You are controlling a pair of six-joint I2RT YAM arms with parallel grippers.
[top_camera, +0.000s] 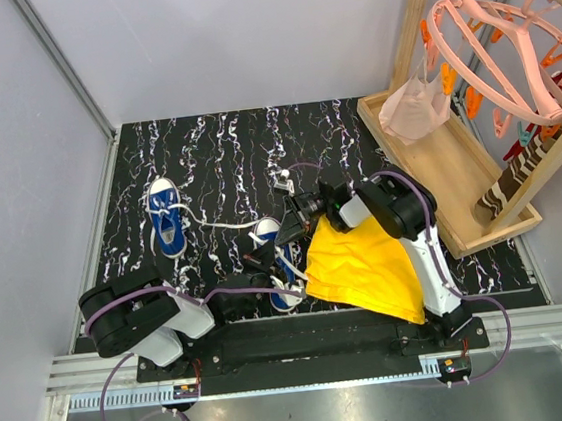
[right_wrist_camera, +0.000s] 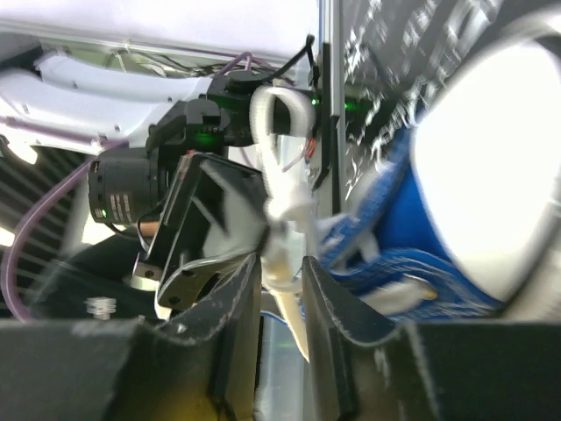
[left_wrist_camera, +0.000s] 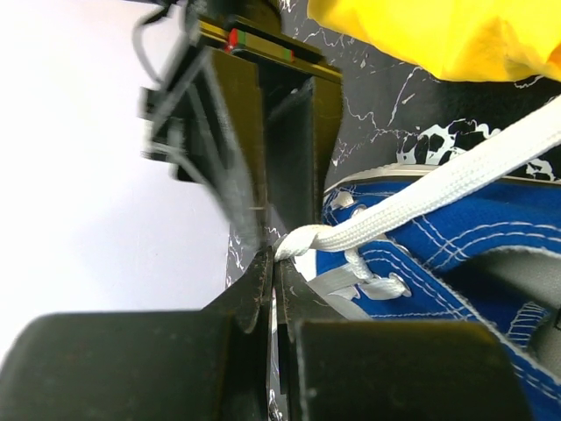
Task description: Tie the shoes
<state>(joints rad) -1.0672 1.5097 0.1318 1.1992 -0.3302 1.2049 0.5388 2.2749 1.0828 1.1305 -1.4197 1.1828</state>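
Note:
Two blue sneakers with white toe caps lie on the black marbled mat. The far shoe (top_camera: 167, 218) lies at the left, and one of its laces trails right. The near shoe (top_camera: 287, 288) lies between my grippers. My left gripper (top_camera: 263, 273) is shut on a white lace (left_wrist_camera: 421, 189) of this shoe (left_wrist_camera: 456, 237); the lace runs taut from the jaw tips (left_wrist_camera: 277, 263) up to the right. My right gripper (top_camera: 286, 235) sits over the shoe's toe end. In its wrist view the jaws (right_wrist_camera: 282, 263) stand narrowly apart, with a bunched white lace (right_wrist_camera: 285, 219) between them, beside the shoe (right_wrist_camera: 412, 219).
A yellow cloth (top_camera: 362, 262) lies right of the near shoe, under the right arm, and shows in the left wrist view (left_wrist_camera: 456, 35). A wooden tray (top_camera: 458, 172) with a rack, a pink clip hanger (top_camera: 506, 56) and a peach cloth (top_camera: 413, 106) stands at the right.

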